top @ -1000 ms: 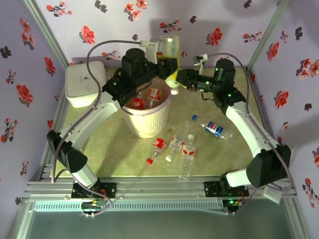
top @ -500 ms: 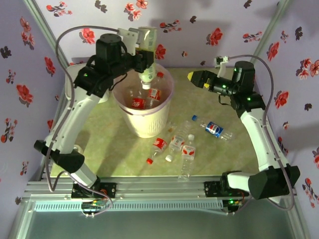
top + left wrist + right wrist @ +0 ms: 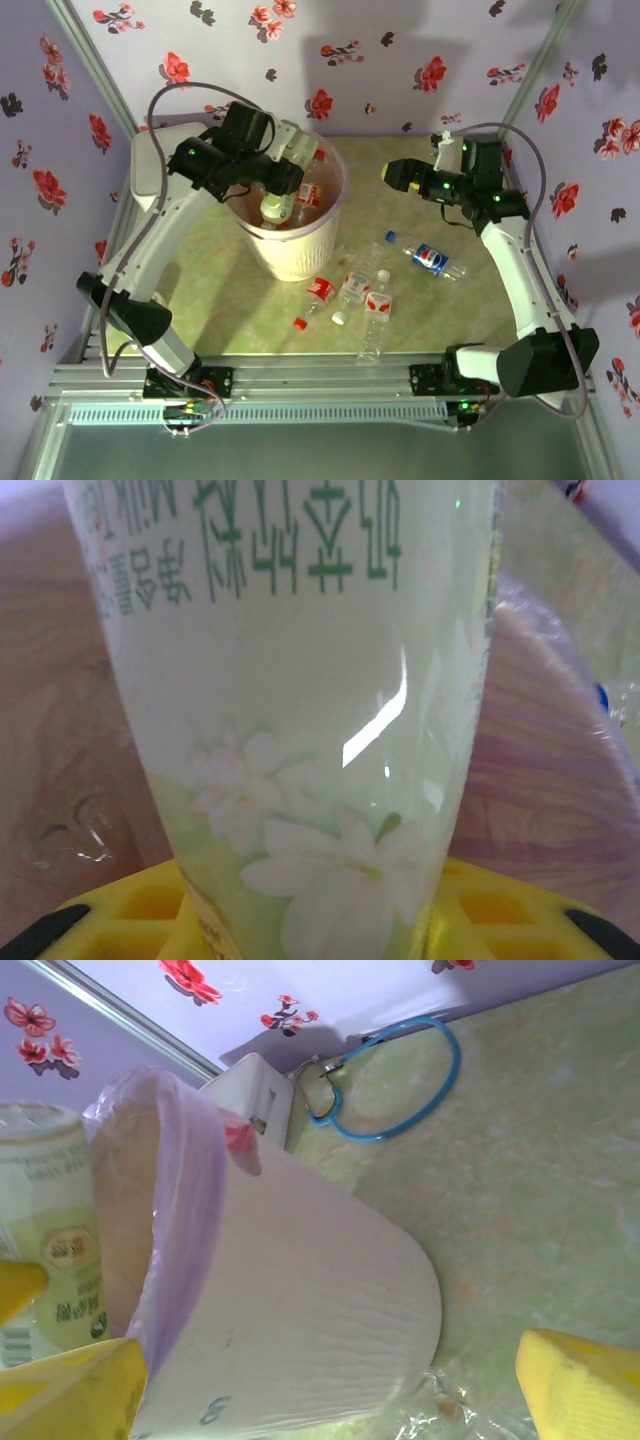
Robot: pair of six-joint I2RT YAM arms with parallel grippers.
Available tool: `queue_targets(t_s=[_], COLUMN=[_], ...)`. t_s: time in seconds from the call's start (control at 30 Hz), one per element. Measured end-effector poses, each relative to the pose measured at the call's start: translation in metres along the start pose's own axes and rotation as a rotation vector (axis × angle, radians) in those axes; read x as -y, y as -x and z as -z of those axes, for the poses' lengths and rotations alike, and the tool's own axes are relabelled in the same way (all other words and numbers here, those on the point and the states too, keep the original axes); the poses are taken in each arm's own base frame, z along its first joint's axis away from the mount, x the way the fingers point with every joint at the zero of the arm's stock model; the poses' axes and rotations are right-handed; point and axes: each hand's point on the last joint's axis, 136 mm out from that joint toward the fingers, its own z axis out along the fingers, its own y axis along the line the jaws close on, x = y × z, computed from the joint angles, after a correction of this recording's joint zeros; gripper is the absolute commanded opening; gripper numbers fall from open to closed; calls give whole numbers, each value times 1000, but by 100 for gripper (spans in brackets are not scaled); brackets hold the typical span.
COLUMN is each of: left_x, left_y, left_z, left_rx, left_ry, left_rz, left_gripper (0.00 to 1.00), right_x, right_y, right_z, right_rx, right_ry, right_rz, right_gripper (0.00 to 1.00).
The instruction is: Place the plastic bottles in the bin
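At least one red-labelled bottle [image 3: 307, 192] lies in the bin [image 3: 300, 258]; about four more wait on the desk [image 3: 215, 280], the blue-labelled one [image 3: 432, 259] farthest right. Our left hand [image 3: 287, 172] reaches over the rim, pinching a green-labelled bottle [image 3: 300, 730] cap-down in the bin's mouth (ready to drop, we judge). Our right hand [image 3: 393, 172] hovers to the bin's right, spread wide and empty.
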Motion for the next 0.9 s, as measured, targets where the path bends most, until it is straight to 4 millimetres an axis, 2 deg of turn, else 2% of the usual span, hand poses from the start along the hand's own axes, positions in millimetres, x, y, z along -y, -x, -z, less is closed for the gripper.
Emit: queue_targets(t_s=[0.1,0.17,0.27,0.37,0.43,0.53,0.67,0.73,0.8,0.9], left_x=[6,12,23,27,28,31,32,31,31,31], left_y=[-13,-20,-27,-29,-29,-22,-4,1,6,6], left_z=[-15,-28,-48,-58,-60,-54,-35,-23,-9,2], left_rx=[-66,-105,-151,-174,-180,-160,-95,-65,-26,3], left_ry=[-15,-27,-68,-78,-86,-93,-87,-77,-69,-58], left_rz=[-9,-23,-46,-58,-62,-70,-79,-82,-79,-68], left_gripper=[28,34,56,75,82,88,89,85,75,60], right_x=[6,9,16,22,25,28,33,34,36,38], right_y=[-1,-3,-6,-7,-6,-7,-10,-11,-13,-14], right_z=[-3,-5,-7,-6,-5,-4,-5,-6,-7,-9], right_rx=[-8,-12,-21,-22,-20,-21,-29,-34,-40,-45], right_ry=[-14,-23,-42,-59,-69,-84,-95,-97,-100,-102], right_rz=[-7,-13,-27,-40,-44,-45,-52,-56,-60,-65], right_gripper=[95,96,95,95,95,95,95,95,96,95])
